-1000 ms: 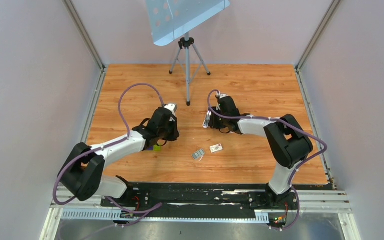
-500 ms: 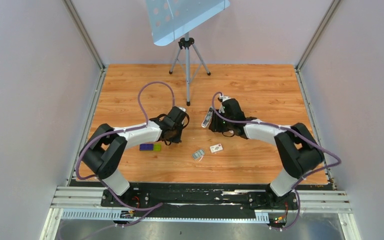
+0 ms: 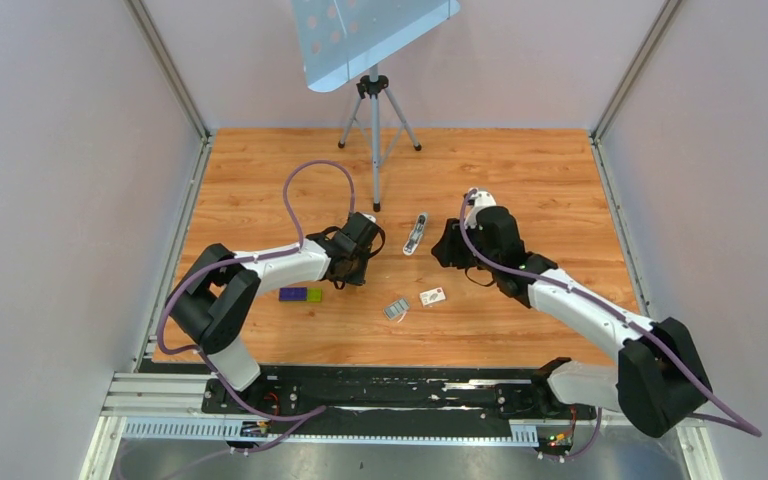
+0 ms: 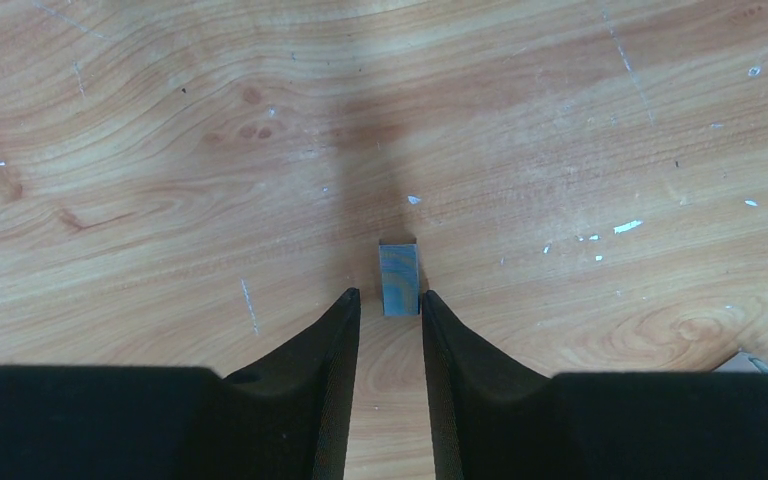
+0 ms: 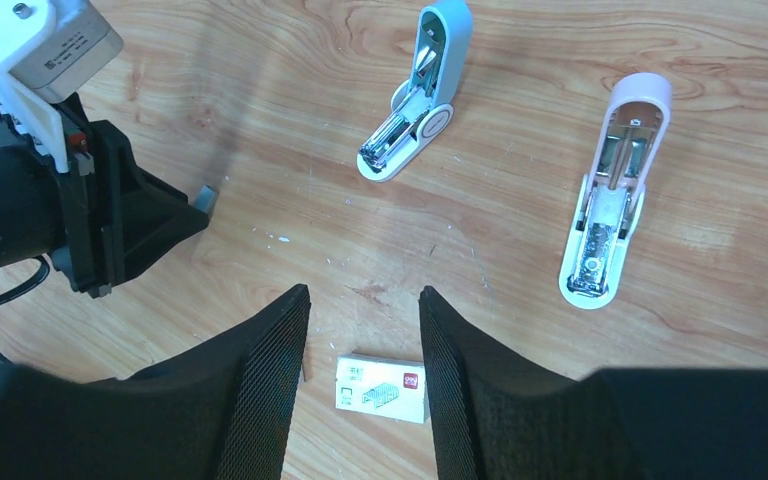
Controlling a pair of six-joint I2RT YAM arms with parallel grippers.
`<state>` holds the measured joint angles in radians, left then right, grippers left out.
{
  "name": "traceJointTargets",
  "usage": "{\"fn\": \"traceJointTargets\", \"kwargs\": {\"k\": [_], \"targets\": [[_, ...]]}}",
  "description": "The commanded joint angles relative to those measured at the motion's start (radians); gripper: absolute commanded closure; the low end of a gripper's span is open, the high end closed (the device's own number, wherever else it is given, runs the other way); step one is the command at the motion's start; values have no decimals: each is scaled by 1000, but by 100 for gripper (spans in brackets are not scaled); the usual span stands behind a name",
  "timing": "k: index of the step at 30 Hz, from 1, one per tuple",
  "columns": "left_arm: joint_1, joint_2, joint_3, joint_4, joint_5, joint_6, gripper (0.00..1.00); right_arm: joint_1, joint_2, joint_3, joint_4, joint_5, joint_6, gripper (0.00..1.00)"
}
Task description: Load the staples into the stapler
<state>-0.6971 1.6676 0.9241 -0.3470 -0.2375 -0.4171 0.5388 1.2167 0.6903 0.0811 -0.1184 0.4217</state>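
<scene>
Stapler (image 5: 610, 200) lies swung open near the middle of the tabletop (image 5: 520, 60), near a blue stapler (image 5: 415, 95). The left gripper (image 4: 390, 297) has its fingers slightly apart, tips at a staple strip (image 4: 398, 280). The right gripper (image 5: 363, 292) has its fingers open and empty.

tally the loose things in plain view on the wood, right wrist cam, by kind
staplers: 2, a pink stapler and a blue stapler
staple box: 1
staple strip: 1
total: 4
</scene>
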Motion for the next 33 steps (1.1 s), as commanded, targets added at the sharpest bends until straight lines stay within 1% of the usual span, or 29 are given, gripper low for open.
{"fn": "traceJointTargets", "kwargs": {"k": [1, 9, 15, 17, 19, 21, 22, 25, 26, 27, 28, 29, 33], "targets": [[-10, 36, -1, -10, -18, -5, 68, 4, -54, -31, -45, 30, -12, 51], [-10, 43, 5, 15, -25, -17, 71, 3, -109, -57, -55, 41, -15, 51], [-10, 52, 8, 22, -17, -28, 79, 2, -128, -60, -74, 36, -13, 51], [-10, 53, 9, 19, -11, -29, 81, 2, -139, -63, -76, 32, -12, 49], [-10, 52, 12, 17, -6, -28, 83, 2, -155, -68, -77, 29, -8, 43], [-11, 50, 19, 12, 0, -24, 84, 3, -170, -74, -116, 28, -4, 32], [-10, 47, 24, 9, 2, -22, 85, 2, -178, -77, -124, 29, -3, 28], [-11, 44, 57, -11, 10, -9, 85, 2, -207, -86, -150, 42, 4, 24], [-13, 44, 73, -22, 10, -3, 85, 2, -218, -91, -158, 49, 5, 20], [-15, 42, 89, -32, 12, -1, 85, 2, -230, -94, -169, 59, 8, 13], [-20, 41, 105, -45, 13, 4, 85, 2, -241, -96, -185, 68, 11, 4], [-24, 40, 121, -55, 12, 8, 85, 3, -253, -98, -203, 76, 16, 0], [-36, 46, 188, -82, 14, 16, 85, 2, -302, -117, -249, 109, 28, 0]]}}
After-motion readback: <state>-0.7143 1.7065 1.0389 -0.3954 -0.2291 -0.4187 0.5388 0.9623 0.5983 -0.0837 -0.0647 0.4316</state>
